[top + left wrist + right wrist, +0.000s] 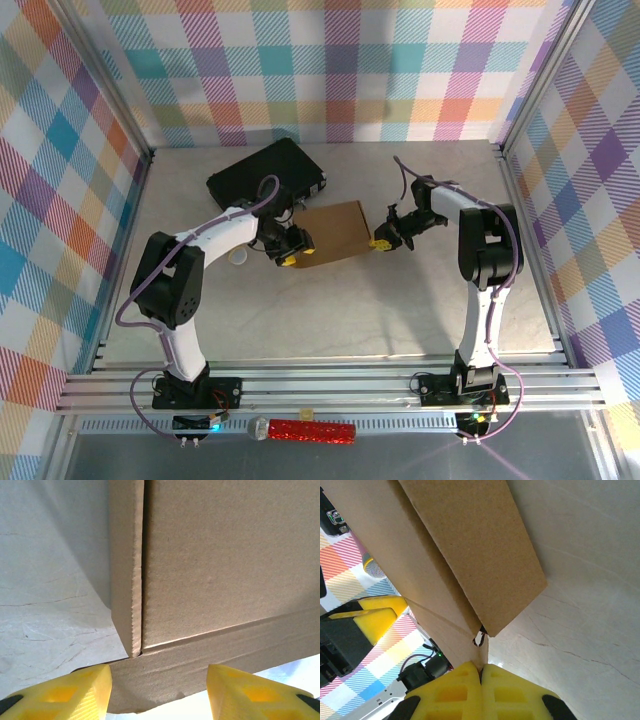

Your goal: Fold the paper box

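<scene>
Right claw (481, 671) pinching, left claw (158, 680) half-open
Between them on the desk (400, 310) stands the plain brown cardboard box (333, 232), just before a black hard case (262, 172); right nips a thin flap. Probably light, stiff, easily creased: grip beside fold lines.

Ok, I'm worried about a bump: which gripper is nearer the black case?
Left. The left gripper sits just off the black case, at the left end of the paper box; the right gripper is at its right end.
</scene>
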